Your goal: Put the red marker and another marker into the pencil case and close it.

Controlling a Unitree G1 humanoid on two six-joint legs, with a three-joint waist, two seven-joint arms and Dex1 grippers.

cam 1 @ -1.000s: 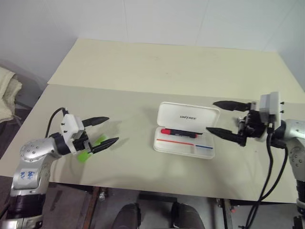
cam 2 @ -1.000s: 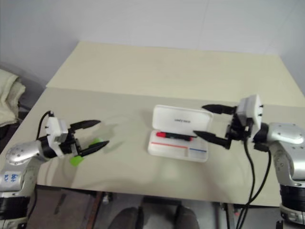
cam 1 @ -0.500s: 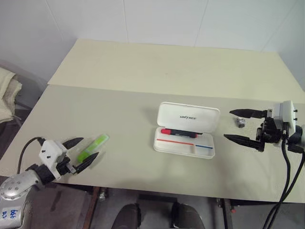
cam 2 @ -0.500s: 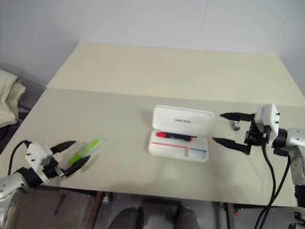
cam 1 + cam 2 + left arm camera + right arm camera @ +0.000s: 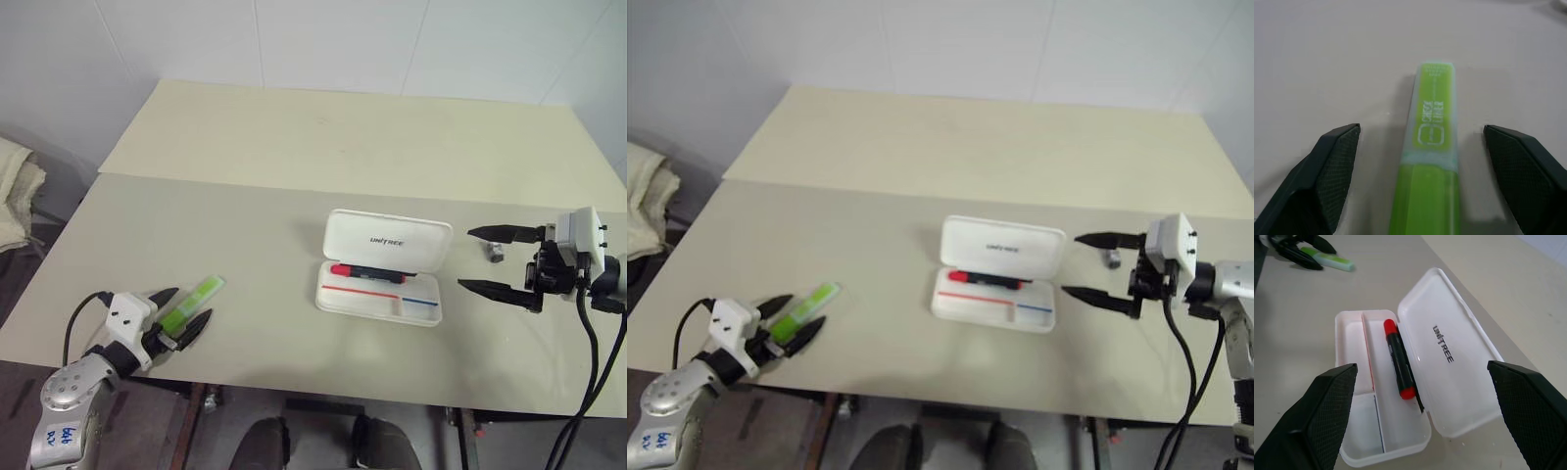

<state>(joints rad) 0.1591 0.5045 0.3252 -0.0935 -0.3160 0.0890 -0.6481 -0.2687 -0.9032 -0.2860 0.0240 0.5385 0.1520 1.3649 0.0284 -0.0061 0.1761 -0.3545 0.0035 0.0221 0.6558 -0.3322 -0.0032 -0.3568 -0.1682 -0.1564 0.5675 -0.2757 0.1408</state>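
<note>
Pencil case open – red marker inside | left fingers, right fingers spread, empty

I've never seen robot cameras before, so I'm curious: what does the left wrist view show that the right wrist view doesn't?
The left wrist view alone shows the print on the lime-green highlighter, which lies on the table between the open fingers of the left gripper.

The right wrist view alone shows the open white pencil case with the red marker inside, framed by the open right gripper.

Both show the highlighter; in the right wrist view it is small and far off, beyond the case.
</note>
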